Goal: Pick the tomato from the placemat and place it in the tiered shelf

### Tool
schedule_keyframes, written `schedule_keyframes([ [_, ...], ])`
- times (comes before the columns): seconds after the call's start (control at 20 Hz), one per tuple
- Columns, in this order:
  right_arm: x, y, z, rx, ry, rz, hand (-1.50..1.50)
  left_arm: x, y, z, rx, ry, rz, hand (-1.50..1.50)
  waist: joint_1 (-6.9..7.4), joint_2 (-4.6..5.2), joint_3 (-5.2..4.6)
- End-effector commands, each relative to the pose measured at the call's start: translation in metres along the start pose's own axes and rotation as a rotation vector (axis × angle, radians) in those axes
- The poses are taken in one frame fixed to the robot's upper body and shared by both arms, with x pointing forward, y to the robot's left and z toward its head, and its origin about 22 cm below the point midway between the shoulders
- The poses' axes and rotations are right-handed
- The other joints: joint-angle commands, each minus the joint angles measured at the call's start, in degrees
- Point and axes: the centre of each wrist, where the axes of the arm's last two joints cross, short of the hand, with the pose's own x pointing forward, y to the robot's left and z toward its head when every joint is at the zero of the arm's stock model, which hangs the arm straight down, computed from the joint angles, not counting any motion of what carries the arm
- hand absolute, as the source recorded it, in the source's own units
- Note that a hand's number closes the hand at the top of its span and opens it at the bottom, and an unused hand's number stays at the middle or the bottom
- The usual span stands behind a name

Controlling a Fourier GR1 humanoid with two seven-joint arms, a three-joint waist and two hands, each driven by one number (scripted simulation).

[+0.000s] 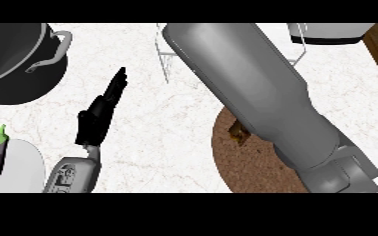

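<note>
My right forearm crosses the picture from the lower right to the top middle, and its hand is out of sight past the top edge. Below it lies the round brown placemat, partly covered by the arm. No tomato shows; a small brownish thing that I cannot identify peeks out at the arm's edge. Thin grey wires of the tiered shelf show on both sides of the forearm near the top. My left hand rests at the left over the white counter, fingers straight and pointing up, holding nothing.
A black pot with a grey handle stands at the top left. A white plate-like object with a green bit sits at the lower left edge. A white and black appliance is at the top right.
</note>
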Motion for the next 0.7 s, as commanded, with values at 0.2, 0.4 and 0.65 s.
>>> schedule_keyframes([
  [0.2,-0.029,0.042,-0.006,-0.049,0.133,-0.090,1.50,0.008,-0.007,-0.001,-0.009,-0.004,0.015,0.00,0.08,0.16,0.05],
  [0.4,-0.025,0.020,-0.020,-0.098,0.157,-0.349,1.50,0.000,-0.002,-0.009,-0.006,-0.015,0.001,0.00,0.33,0.50,0.01],
  [0.65,-0.048,0.042,-0.034,-0.103,0.166,-0.346,1.50,-0.002,0.000,0.003,-0.009,-0.018,0.002,0.00,0.41,0.20,0.03],
])
